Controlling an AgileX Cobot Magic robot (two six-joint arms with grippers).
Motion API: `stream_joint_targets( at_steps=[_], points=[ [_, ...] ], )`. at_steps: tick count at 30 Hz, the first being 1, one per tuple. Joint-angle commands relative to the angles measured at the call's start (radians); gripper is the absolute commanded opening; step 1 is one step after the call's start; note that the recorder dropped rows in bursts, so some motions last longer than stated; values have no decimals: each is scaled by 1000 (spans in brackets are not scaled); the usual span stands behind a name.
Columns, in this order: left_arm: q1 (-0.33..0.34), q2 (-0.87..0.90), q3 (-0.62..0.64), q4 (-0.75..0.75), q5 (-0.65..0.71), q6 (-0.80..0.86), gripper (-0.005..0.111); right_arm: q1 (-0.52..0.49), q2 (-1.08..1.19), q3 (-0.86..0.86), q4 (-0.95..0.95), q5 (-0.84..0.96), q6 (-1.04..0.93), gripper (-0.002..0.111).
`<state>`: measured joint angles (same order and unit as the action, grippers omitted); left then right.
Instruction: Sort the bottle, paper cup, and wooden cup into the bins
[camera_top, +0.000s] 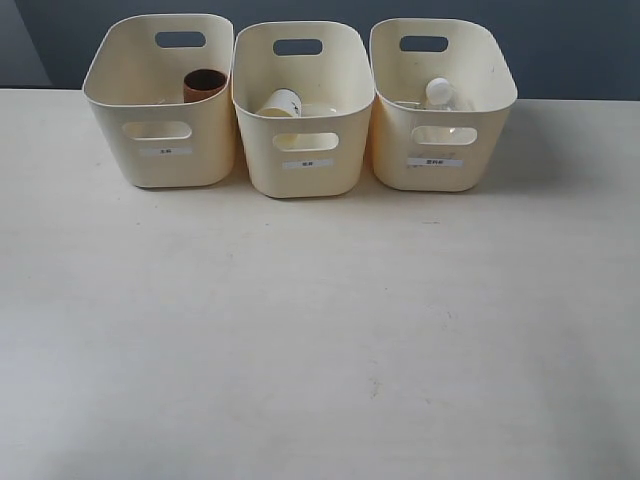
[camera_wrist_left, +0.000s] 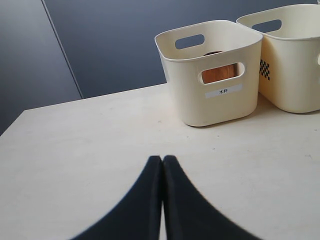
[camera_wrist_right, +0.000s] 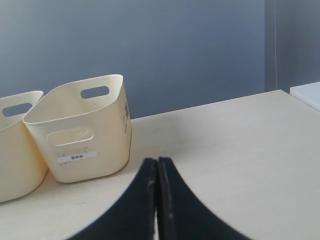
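Observation:
Three cream bins stand in a row at the back of the table. The left bin (camera_top: 160, 150) holds the wooden cup (camera_top: 204, 84), which also shows through the handle cut-out as the wooden cup (camera_wrist_left: 218, 73) in the left bin (camera_wrist_left: 210, 100). The paper cup (camera_top: 279, 103) lies tilted in the middle bin (camera_top: 300, 170). The bottle (camera_top: 438, 93), white cap up, sits in the right bin (camera_top: 440, 165), seen as the right bin (camera_wrist_right: 80, 150) in the right wrist view. My left gripper (camera_wrist_left: 162, 159) is shut and empty above bare table. My right gripper (camera_wrist_right: 157, 161) is shut and empty too. Neither arm appears in the exterior view.
The pale table (camera_top: 320, 330) stretches in front of the bins. A dark blue-grey wall (camera_top: 560, 50) rises behind them. The table's far right edge and a white surface (camera_wrist_right: 307, 92) show in the right wrist view.

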<state>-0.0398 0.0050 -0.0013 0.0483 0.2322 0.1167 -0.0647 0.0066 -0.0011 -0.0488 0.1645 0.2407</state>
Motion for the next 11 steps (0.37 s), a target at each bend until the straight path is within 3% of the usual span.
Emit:
stream_joint_targets(
  at_steps=[1, 11],
  points=[
    [-3, -5, 1, -5, -1, -2, 0, -6, -7, 1, -1, -2, -2, -1],
    [-3, -5, 1, -5, -1, -2, 0, -6, -7, 1, -1, 12, -2, -1]
  ],
)
